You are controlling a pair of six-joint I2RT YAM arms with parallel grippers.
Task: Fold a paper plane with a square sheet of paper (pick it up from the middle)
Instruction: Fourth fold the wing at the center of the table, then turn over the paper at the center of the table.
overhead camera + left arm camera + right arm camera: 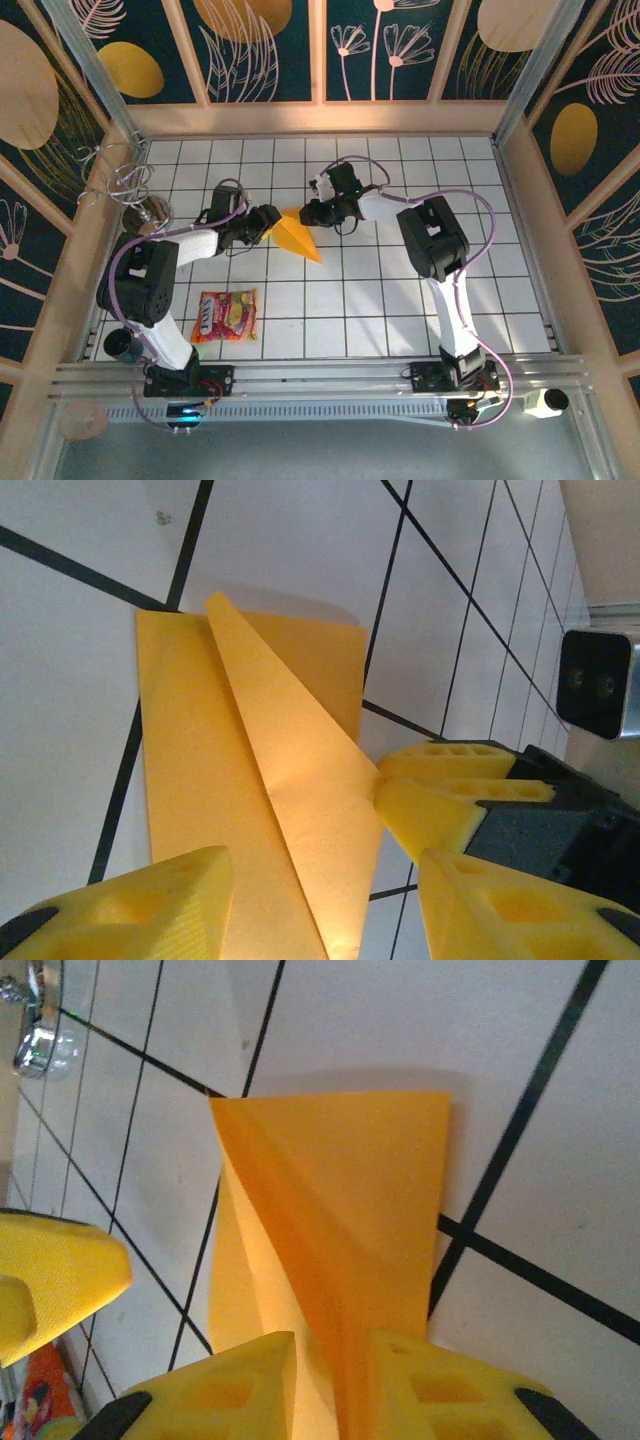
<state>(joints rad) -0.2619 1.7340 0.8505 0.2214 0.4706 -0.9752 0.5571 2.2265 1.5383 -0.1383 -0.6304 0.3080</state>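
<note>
The orange-yellow sheet of paper (298,236) lies on the tiled floor, folded into a pointed wedge whose tip points toward the near edge. One long triangular flap (300,780) stands up off the flat layer (190,770). My left gripper (322,868) is open, its fingers wide apart on either side of the paper's wide end. My right gripper (335,1350) faces it from the right side, shut on the raised flap (340,1220), which runs down between its fingers. In the top view my left gripper (266,222) and my right gripper (311,212) flank the paper's wide end.
A red-and-yellow snack packet (225,315) lies near the left arm's base. Bent metal wire items (122,186) sit at the far left by the wooden wall. Wooden walls (520,230) enclose the white tiled floor (400,310).
</note>
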